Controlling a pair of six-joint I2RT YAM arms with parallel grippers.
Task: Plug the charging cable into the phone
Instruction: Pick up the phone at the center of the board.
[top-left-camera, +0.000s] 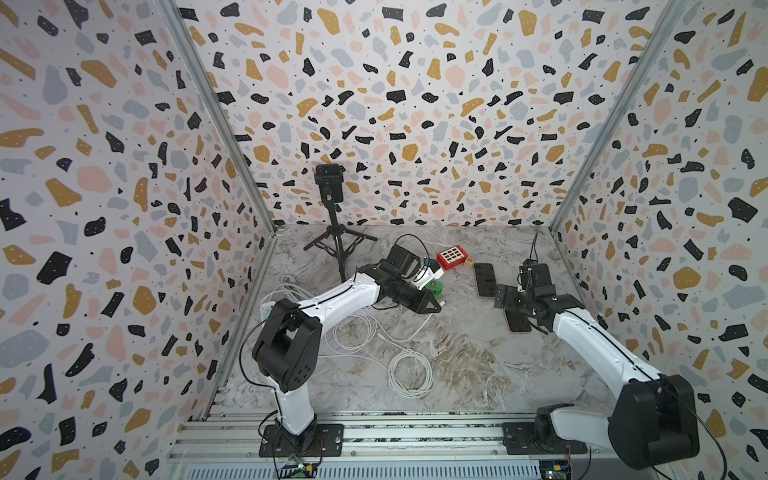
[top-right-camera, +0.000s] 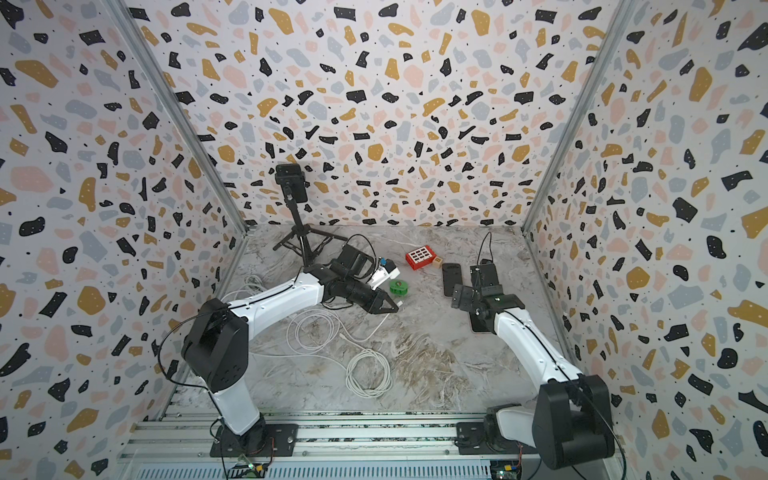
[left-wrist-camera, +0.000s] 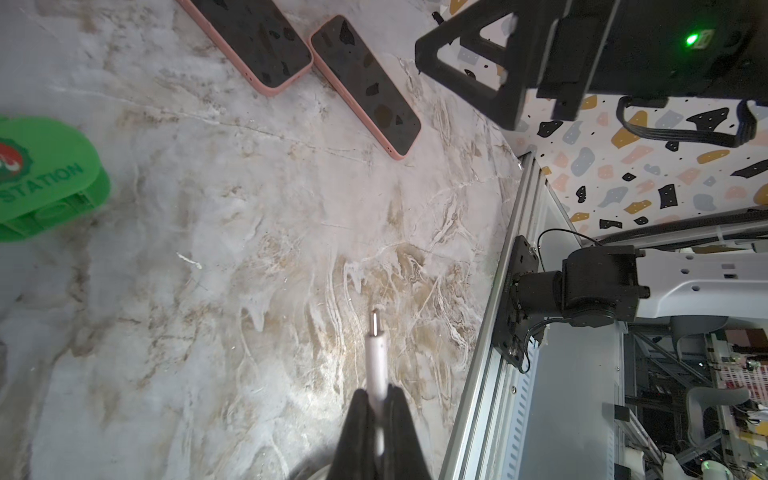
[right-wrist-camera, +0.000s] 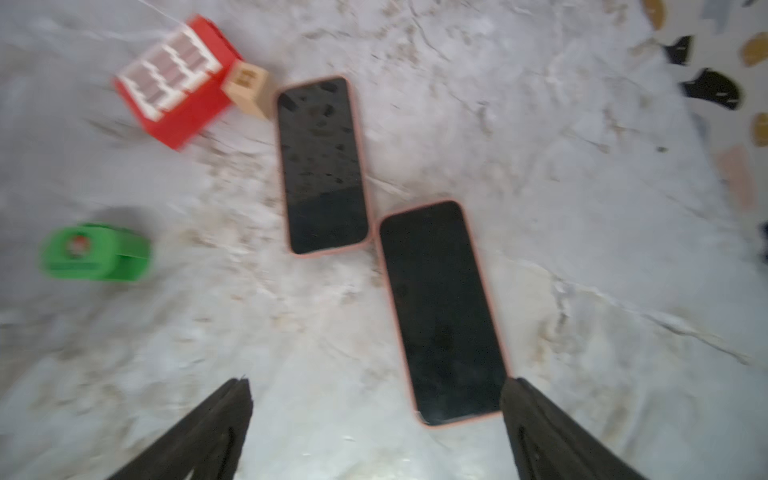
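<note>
We take the far wall as 12 o'clock on the marble table (top-left-camera: 457, 374). Near the table's middle, the left gripper (left-wrist-camera: 377, 401) is clamped tight on the charging cable (left-wrist-camera: 377, 365), just behind its plug. The metal tip (left-wrist-camera: 375, 322) pokes out past the fingers and points toward about 3 o'clock over bare marble, well apart from both phones.

At about 2 o'clock we see two phones in pink cases, both screen up and dark. The near phone (right-wrist-camera: 442, 311) lies at 5 o'clock of the far phone (right-wrist-camera: 322, 166). Their closest corners are just beside each other; whether they touch we cannot tell.

The right gripper (right-wrist-camera: 376, 384) hangs above the near phone with its fingers spread wide and nothing between them. In the blurred right wrist view, the phone's near end lies just beside one finger. In both top views this gripper hides the phone's far part.

At 10 o'clock of the far phone sits a red block (top-left-camera: 453, 258) with a white grid, and a small wooden cube (top-left-camera: 469, 262) is right against it. A green piece (left-wrist-camera: 45, 187) lettered STATION rests near the left gripper, at its 12 o'clock. Loose loops of white cable (top-left-camera: 409, 370) lie toward 6 o'clock, and a camera on a tripod (top-left-camera: 334, 216) stands at 11 o'clock.
</note>
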